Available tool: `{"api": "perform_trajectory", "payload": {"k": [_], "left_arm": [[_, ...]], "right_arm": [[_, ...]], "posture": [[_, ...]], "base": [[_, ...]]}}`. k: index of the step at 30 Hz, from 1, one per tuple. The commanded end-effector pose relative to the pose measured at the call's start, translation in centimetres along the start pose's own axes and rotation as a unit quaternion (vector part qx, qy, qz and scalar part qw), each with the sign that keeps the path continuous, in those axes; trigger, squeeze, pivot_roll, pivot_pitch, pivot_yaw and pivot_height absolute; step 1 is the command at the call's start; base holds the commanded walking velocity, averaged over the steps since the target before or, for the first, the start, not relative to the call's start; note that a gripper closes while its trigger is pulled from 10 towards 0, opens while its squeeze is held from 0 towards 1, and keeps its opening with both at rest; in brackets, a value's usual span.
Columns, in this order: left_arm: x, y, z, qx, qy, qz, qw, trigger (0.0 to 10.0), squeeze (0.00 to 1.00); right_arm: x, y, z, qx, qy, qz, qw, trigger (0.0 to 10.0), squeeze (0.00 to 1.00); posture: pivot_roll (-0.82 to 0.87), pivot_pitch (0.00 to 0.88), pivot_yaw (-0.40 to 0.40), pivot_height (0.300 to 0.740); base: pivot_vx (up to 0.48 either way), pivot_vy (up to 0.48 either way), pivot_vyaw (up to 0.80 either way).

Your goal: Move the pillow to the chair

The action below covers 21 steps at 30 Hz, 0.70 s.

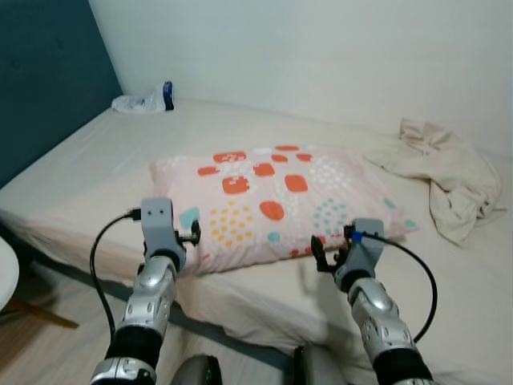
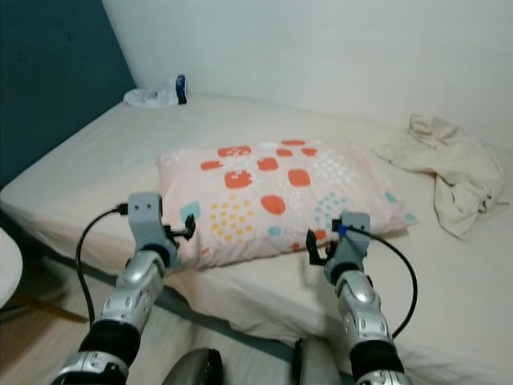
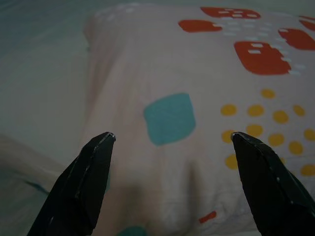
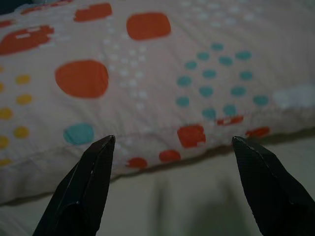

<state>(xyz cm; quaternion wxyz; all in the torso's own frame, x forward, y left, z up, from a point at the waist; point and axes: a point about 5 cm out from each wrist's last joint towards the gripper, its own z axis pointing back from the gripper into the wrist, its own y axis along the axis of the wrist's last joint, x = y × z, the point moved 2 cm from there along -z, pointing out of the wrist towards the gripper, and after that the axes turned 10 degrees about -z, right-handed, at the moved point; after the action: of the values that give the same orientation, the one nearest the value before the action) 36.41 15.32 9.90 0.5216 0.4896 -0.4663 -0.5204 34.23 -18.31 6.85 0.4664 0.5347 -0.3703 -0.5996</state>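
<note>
I have both arms raised toward the bed (image 1: pixel 96 172), and the pillow (image 1: pixel 272 200) lies flat on the mattress straight ahead of them, its near long edge facing me. My left gripper (image 1: pixel 195 233) sits at the pillow's near left corner, fingers spread wide; through the left wrist camera the two black fingertips (image 3: pixel 96 162) frame the pillow's end, with a teal patch between them, and the fabric looks very near, though I cannot tell if it is touching. My right gripper (image 1: pixel 318 255) hangs just short of the pillow's near edge toward its right end, also spread wide; in the right wrist view its fingertips (image 4: pixel 96 169) stand over bare sheet, with the pillow's seam just beyond them. So the pillow spans the gap between my two grippers and reaches away from them. Beyond the right gripper, off to its right, a crumpled cream cloth (image 1: pixel 449 172) lies on the bed. Far past the left gripper, by the wall, rests a plastic bag (image 1: pixel 148 99).
</note>
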Motion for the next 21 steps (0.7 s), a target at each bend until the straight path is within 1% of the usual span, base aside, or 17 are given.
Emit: {"api": "perform_trajectory", "payload": {"k": [1,3,4,7,9,12,15,19,21], "left_arm": [[-0.3,-0.6,0.0,-0.013,0.002,0.009,1.0,10.0,0.0],[-0.2,-0.7,-0.1,-0.018,-0.001,0.022,1.0,10.0,0.0],[0.0,-0.8,-0.2,-0.026,-0.004,0.035,0.999,10.0,0.0],[0.3,-1.0,-0.3,-0.033,-0.007,0.047,0.998,10.0,0.0],[0.4,-0.9,-0.4,-0.033,-0.008,0.048,0.998,10.0,0.0],[0.7,-0.4,-0.7,-0.027,-0.009,0.052,0.998,10.0,0.0],[1.0,0.8,-1.3,-0.008,-0.005,0.065,0.998,10.0,0.0],[1.3,1.7,-1.8,0.001,-0.005,0.072,0.997,10.0,0.0],[1.6,2.1,-2.2,0.002,-0.008,0.075,0.997,10.0,0.0]], "right_arm": [[-0.2,-0.2,0.1,0.004,0.003,-0.01,1.0,10.0,0.0],[-0.4,-0.2,0.2,0.008,0.006,-0.011,1.0,10.0,0.0],[-0.4,-0.2,0.3,0.008,0.006,-0.012,1.0,10.0,0.0],[-0.5,-0.3,0.3,0.008,0.007,-0.014,1.0,10.0,0.0],[-0.5,-0.3,0.3,0.007,0.007,-0.014,1.0,10.0,0.0],[-0.5,-0.4,0.3,0.007,0.009,-0.014,1.0,10.0,0.0],[-0.8,-0.4,0.4,0.006,0.017,-0.018,1.0,10.0,0.0],[-1.1,-0.6,0.5,0.002,0.023,-0.019,1.0,10.0,0.0],[-1.3,-0.8,0.6,-0.004,0.027,-0.019,0.999,10.0,0.0]], "posture": [[-0.07,0.15,0.062,0.601],[-0.07,0.152,0.064,0.601],[-0.07,0.154,0.065,0.601],[-0.07,0.156,0.064,0.601],[-0.07,0.155,0.065,0.601],[-0.07,0.158,0.066,0.601],[-0.07,0.169,0.066,0.601],[-0.07,0.171,0.065,0.601],[-0.07,0.182,0.068,0.593]], "base": [[0.0,0.0,0.0],[0.0,0.0,0.0],[0.0,0.0,0.0],[0.0,0.0,0.0],[0.0,0.0,0.0],[0.0,0.0,0.0],[0.0,0.0,0.0],[0.0,0.0,0.0],[0.0,0.0,0.0]]}}
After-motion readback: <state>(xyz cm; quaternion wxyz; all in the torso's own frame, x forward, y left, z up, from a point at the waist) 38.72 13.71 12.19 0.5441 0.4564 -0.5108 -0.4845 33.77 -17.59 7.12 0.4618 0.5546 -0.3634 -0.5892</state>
